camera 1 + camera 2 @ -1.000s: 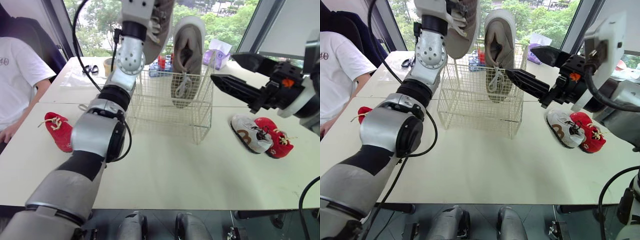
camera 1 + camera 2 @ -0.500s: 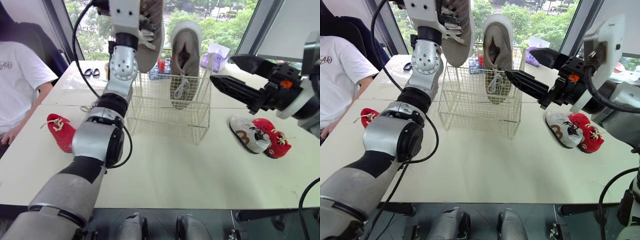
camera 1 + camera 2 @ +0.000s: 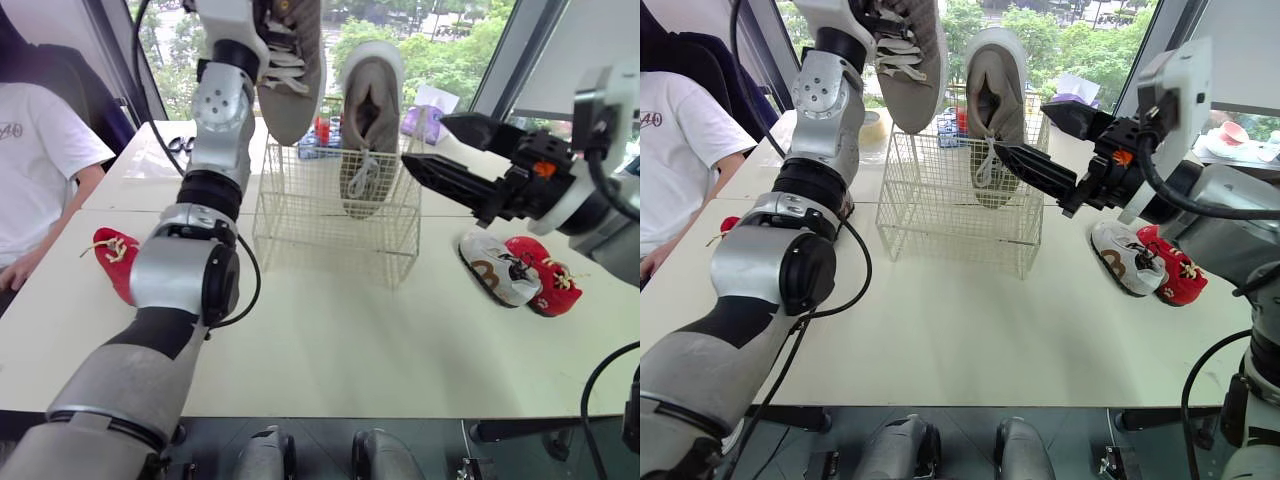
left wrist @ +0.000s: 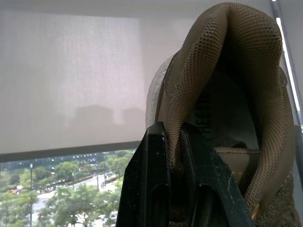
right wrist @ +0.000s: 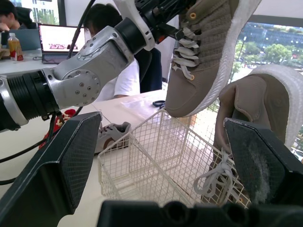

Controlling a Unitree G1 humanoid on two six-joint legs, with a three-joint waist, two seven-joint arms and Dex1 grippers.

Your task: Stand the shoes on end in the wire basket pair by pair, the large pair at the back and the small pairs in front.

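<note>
Since a second ago the right arm had eased toward the wire basket (image 3: 335, 225), bringing its right fingers (image 5: 52, 170) closer to the shoe standing there, while the left arm had carried its shoe a little sideways over the basket's left side.

At this moment the left fingers (image 4: 147, 189) were pressed on the heel collar of one large tan shoe (image 3: 290, 70), one finger outside the collar and one inside. That shoe hung above the basket with its toe pointing down, its white laces facing the robot and its sole turned toward the basket's middle, clear of the wire.

Its mate, the other large tan shoe (image 3: 370, 110), stood on end at the back right of the basket, opening toward the robot, a lace dangling down inside the wire.

The right fingers were spread wide and held nothing. They hovered just beside the basket's right rim, pointing at the standing shoe without touching it.

On the worktop (image 3: 340, 340) a small red shoe (image 3: 115, 258) lay to the basket's left. To its right a small grey shoe (image 3: 495, 268) and a second red shoe (image 3: 540, 272) lay side by side, touching. Another small grey shoe (image 5: 113, 134) lay near the basket on its left side.

At the worktop's left edge sat a person in a white T-shirt (image 3: 40, 170).
</note>
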